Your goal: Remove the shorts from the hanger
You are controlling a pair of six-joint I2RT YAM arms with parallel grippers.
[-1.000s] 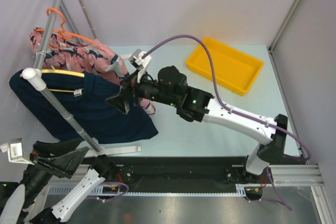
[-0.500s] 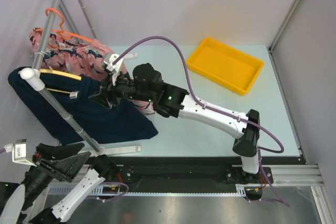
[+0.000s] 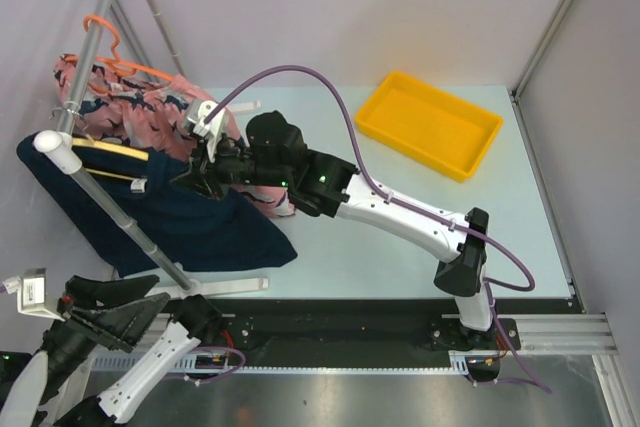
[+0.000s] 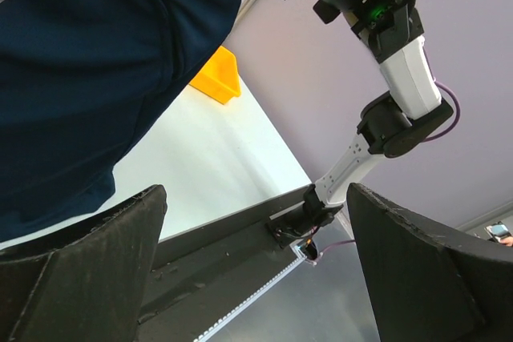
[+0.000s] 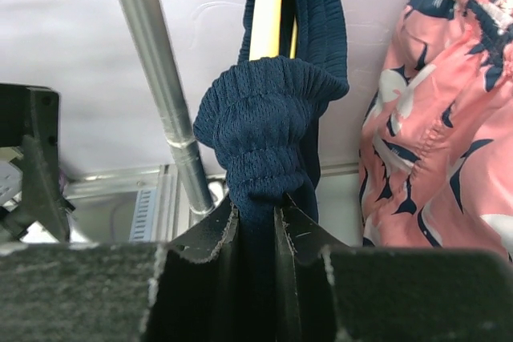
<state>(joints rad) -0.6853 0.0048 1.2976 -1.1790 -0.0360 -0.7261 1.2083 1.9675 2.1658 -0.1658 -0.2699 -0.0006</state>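
Navy shorts [image 3: 170, 217] hang from a yellow hanger [image 3: 105, 148] on the metal rail [image 3: 110, 202]. My right gripper [image 3: 192, 175] is shut on their bunched waistband [image 5: 268, 130], which bulges above the fingertips in the right wrist view, with the yellow hanger [image 5: 269, 7] just behind it. Pink shark-print shorts [image 3: 150, 112] hang on an orange hanger [image 3: 125, 57] further back, and show at the right in the right wrist view [image 5: 437, 110]. My left gripper [image 3: 100, 307] stands open, low at the near left, below the navy shorts [image 4: 72, 62], holding nothing.
A yellow tray [image 3: 428, 123] lies at the back right of the table. The rack's slanted pole [image 5: 156, 78] runs close to the left of my right gripper. The rack's base foot [image 3: 225, 285] rests near the front edge.
My right arm reached left to the navy shorts' waistband and its gripper went from open to shut on the fabric. The left arm barely moved.
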